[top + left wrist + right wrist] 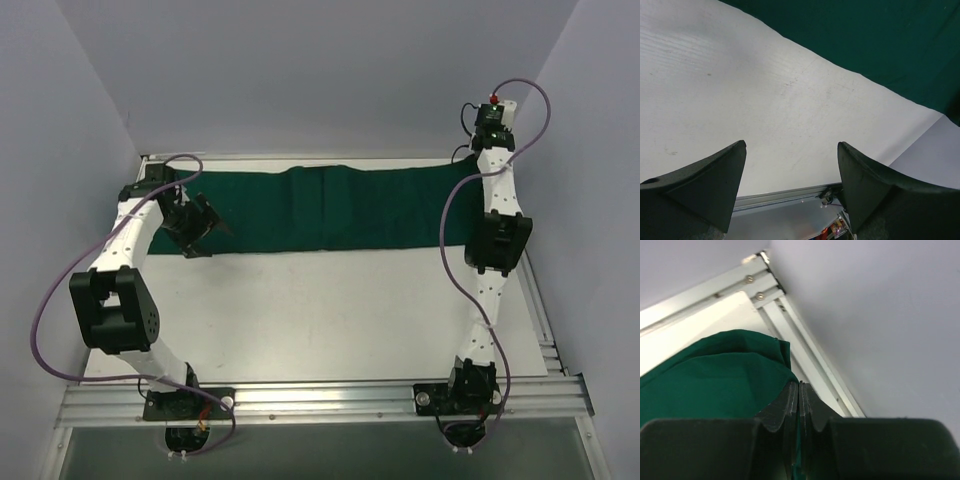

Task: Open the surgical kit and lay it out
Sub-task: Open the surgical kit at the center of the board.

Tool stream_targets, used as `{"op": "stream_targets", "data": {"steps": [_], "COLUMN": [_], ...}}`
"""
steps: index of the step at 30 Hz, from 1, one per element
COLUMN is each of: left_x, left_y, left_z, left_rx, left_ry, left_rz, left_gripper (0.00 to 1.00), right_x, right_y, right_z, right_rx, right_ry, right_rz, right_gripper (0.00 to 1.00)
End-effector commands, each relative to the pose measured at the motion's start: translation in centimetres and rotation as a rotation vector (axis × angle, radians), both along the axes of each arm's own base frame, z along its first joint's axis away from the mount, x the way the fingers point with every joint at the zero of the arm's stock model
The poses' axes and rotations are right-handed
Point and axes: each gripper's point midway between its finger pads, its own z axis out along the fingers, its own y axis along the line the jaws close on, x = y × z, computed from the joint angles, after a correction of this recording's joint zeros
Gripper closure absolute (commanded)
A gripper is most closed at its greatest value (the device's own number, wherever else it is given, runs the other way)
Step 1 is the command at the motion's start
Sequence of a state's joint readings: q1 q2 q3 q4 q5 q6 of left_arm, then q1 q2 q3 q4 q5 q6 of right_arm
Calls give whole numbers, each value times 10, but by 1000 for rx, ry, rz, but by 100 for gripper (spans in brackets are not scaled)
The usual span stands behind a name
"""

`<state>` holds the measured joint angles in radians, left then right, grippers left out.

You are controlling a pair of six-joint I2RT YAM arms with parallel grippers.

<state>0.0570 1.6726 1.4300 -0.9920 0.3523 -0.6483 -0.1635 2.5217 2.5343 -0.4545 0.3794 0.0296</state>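
fingers point(782, 412) of the right gripper point(799, 386) pressed flat together, a sliver of green running up between them, so it looks pinched on the drape's point(330, 210) right end corner, where the cloth humps up. left gripper point(791, 144) spread wide and empty, hovering over bare table point(300, 310) just near side of the drape's left end, not touching it. drape lies as one long dark green strip; looks to me only partly opened, more unfolding to come. tray and instruments not in view anywhere on or beside the drape; whether they sit under a fold, cannot tell. risks: the right pinch is on a thin edge, so a quick pull could slip it out. left end is held by nothing, so a pull from the right would likely drag the whole drape sideways instead of opening it. frame rail point(805, 347) runs just beyond the drape's right corner; cloth drawn that way could catch on it or hang off. if steel is hidden in a fold, a jerk would scatter it.
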Motion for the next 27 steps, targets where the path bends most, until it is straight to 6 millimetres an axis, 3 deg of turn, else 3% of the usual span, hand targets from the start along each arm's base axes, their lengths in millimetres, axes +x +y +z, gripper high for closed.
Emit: {"op": "stream_targets", "data": {"steps": [1,12,18,20,25,27], "left_x": [0,-2,-5,-3,1,2], "left_y": [-7,-13,-19,-22,-24,-25], "left_z": [5,-8,-12,-15,-23,-24], "left_rx": [-2,-3,-25,-35,-41,-45], "left_ry": [-48,-51,-46,-50,-36,-34], "left_rz": [-50,-129,-149,-157,-159,-148], "left_gripper": [18,17,18,18,18,18], "right_x": [-16,-2,27,40,41,41], "right_y": [-38,-58,-45,-35,-19,-10], "right_z": [20,14,34,33,4,11], "right_rx": [-179,-204,-220,-201,-158,-107], "right_ry": [18,-28,-140,-167,-112,-141], "right_rz": [-164,-168,-96,-39,5,13], "right_gripper": [100,100,100,100,100,100]}}
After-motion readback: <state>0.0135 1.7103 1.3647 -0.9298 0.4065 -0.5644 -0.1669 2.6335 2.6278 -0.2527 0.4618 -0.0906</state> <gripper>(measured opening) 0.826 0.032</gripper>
